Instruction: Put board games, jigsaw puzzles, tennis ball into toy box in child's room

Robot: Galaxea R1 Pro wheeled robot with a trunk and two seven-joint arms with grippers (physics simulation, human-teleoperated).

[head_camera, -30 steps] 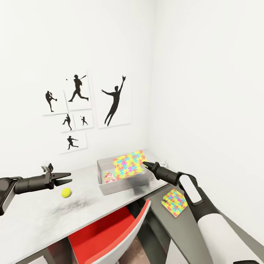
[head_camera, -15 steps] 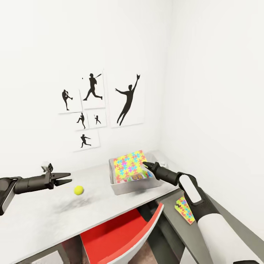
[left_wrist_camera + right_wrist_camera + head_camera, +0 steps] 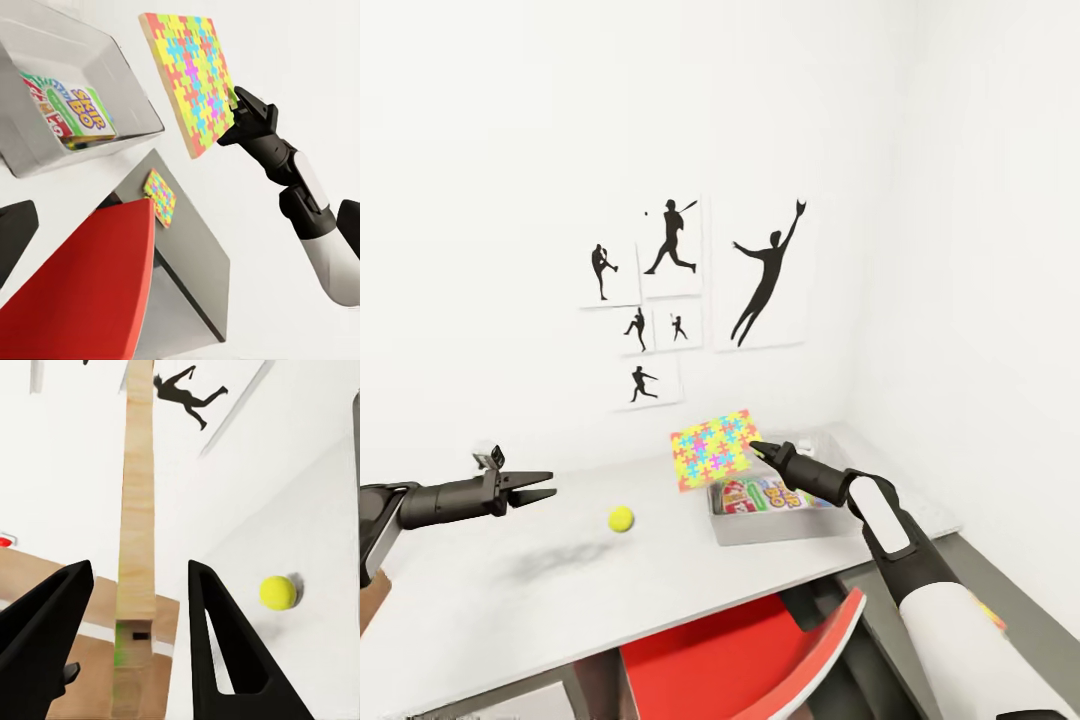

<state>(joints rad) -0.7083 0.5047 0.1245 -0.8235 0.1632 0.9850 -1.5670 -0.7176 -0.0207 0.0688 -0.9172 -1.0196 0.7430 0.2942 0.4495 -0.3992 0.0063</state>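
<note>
1. Here, the child's room is white-walled, with black silhouette wall pictures (image 3: 695, 300) hung above the table (image 3: 560, 590), whose white top runs along the wall and drops to a dark-grey corner section (image 3: 1000, 580) on the right.
2. A red-and-white chair (image 3: 760, 660) sits tucked under the table's front edge.
3. The toy box (image 3: 760, 520) stands on the white top near the corner; inside it lies a printed board game (image 3: 760, 495), seen in the left wrist view as a box lettered SKIP BO (image 3: 71, 112).
4. The right gripper (image 3: 753, 449) pinches a jigsaw puzzle (image 3: 713, 448) by its edge, holding the square tilted up in the air over the back-left corner of the toy box, apart from the table.
5. The second jigsaw puzzle (image 3: 160, 196) lies flat on the dark-grey section, near its edge beside the chair.
6. The left gripper (image 3: 540, 487) hovers above the left part of the table with its fingers apart and nothing between them.
7. The tennis ball (image 3: 621, 518) rests on the white top between the left gripper and the toy box, nearer the gripper's side; whether it is quite still I cannot tell.
</note>
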